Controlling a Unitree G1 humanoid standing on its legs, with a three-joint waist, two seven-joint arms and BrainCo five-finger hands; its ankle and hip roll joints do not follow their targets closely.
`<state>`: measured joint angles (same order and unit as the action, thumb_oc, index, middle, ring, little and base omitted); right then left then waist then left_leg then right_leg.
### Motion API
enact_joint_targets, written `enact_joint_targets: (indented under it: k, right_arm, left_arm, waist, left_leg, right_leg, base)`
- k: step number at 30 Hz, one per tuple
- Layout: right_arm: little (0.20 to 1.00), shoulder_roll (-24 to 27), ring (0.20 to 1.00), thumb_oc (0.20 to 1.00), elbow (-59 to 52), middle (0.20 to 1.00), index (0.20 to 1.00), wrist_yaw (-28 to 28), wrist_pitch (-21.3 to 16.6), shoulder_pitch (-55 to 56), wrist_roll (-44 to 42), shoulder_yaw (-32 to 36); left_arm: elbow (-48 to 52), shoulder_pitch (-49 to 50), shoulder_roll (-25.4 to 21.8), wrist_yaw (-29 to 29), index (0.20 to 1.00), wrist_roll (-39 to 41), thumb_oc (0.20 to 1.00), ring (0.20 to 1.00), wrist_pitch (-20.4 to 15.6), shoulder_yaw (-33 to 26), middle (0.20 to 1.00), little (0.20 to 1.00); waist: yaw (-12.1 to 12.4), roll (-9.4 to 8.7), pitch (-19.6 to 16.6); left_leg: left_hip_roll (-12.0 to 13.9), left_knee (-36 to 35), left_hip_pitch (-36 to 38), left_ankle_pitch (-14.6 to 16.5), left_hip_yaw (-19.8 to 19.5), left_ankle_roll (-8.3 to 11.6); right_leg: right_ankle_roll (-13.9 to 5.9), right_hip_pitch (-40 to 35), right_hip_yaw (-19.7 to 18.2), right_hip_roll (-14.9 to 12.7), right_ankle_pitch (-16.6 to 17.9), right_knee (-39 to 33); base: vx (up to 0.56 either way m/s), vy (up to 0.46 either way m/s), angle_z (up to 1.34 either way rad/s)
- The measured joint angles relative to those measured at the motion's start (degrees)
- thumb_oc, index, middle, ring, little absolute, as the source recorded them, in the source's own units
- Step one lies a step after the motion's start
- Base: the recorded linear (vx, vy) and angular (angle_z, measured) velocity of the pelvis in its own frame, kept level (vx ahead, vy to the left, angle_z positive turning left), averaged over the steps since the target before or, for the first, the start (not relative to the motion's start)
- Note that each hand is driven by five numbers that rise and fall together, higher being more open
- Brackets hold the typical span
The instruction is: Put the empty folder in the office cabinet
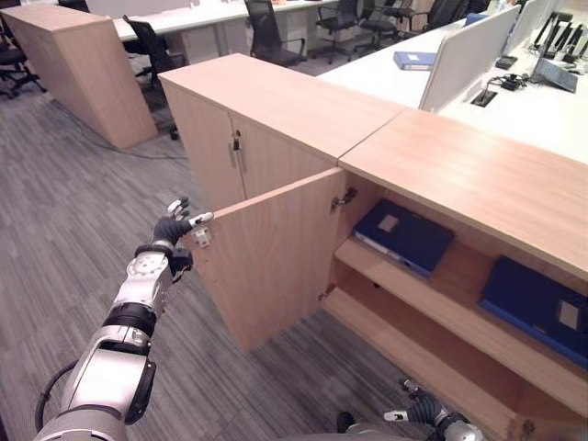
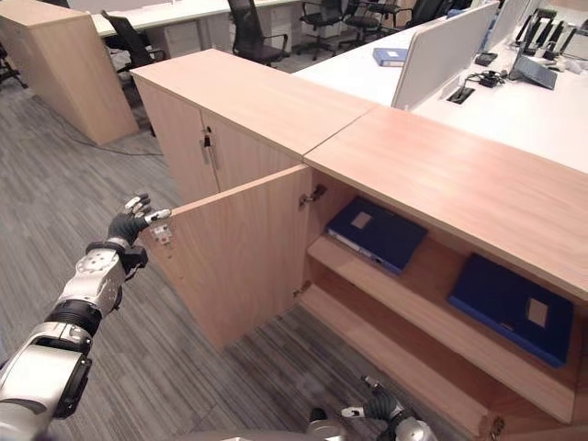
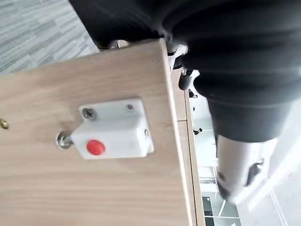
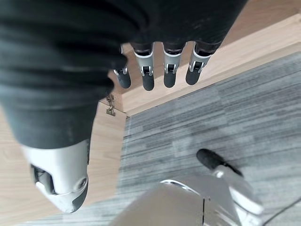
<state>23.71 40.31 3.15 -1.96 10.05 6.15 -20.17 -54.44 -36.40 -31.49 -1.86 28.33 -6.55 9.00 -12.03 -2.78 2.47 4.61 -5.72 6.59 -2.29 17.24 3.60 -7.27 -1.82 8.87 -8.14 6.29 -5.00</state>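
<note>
The office cabinet [image 1: 459, 175] has its right-hand section open, with the door [image 1: 276, 257] swung out toward me. Two dark blue folders lie flat on the upper shelf, one [image 1: 404, 236] at the left and one [image 1: 537, 308] at the right. My left hand [image 1: 170, 230] is at the door's free upper corner, its fingers spread and touching the edge beside a white latch [image 3: 113, 134] with a red button. My right hand [image 1: 427, 411] hangs low in front of the bottom shelf, fingers [image 4: 148, 70] relaxed and holding nothing.
The cabinet's left section [image 1: 236, 144] is closed, with a key in its lock. A second wooden cabinet [image 1: 78, 69] stands at the far left. Office chairs [image 1: 152, 50] and white desks with a divider [image 1: 469, 55] and another blue folder [image 1: 415, 61] lie beyond. Grey carpet [image 1: 73, 211] surrounds me.
</note>
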Motion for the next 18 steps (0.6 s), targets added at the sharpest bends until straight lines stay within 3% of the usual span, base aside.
enact_joint_targets:
  k: [6, 13, 18]
  right_arm:
    - [1.000, -0.10, 1.000, 1.000, -0.07, 1.000, 1.000, -0.03, -0.01, -0.37, 0.01, -0.05]
    - [1.000, -0.19, 1.000, 1.000, -0.44, 1.000, 1.000, -0.08, -0.03, -0.47, 0.03, -0.28]
    - [1.000, -0.28, 1.000, 1.000, -2.49, 1.000, 1.000, -0.18, -0.34, -1.14, 0.03, -0.31]
  left_arm:
    - [-0.03, -0.02, 1.34, 0.20, 1.000, 0.02, 1.000, 1.000, -0.94, -0.02, 1.000, 1.000]
    - [2.49, 0.96, 4.44, -0.07, 1.000, 0.01, 1.000, 1.000, -1.66, 1.99, 1.000, 1.000]
    - [5.34, 6.71, 6.92, -1.52, 1.000, 0.01, 1.000, 1.000, -1.58, 2.29, 1.000, 1.000]
  waist:
    - [0.17, -0.90, 0.38]
    - [3.12, -1.63, 0.51]
    - [3.42, -2.07, 0.90]
  left_leg:
    - [-0.08, -0.01, 0.19, 0.03, 0.00, 0.01]
    - [-0.18, -0.02, 0.03, 0.03, -0.71, 0.00]
    - [-0.21, -0.02, -0.01, 0.04, -1.80, 0.04]
  right_leg:
    - [-0.12, -0.22, -0.03, -0.11, 0.11, 0.00]
    - [-0.42, -0.76, 0.89, -0.32, -0.10, -0.13]
    - [-0.38, -1.20, 1.47, -0.38, -0.13, -0.31]
  base:
    - [0.00, -0.001, 0.01]
    - [0.00, 0.001, 0.05]
    - [0.00, 0.007, 0.10]
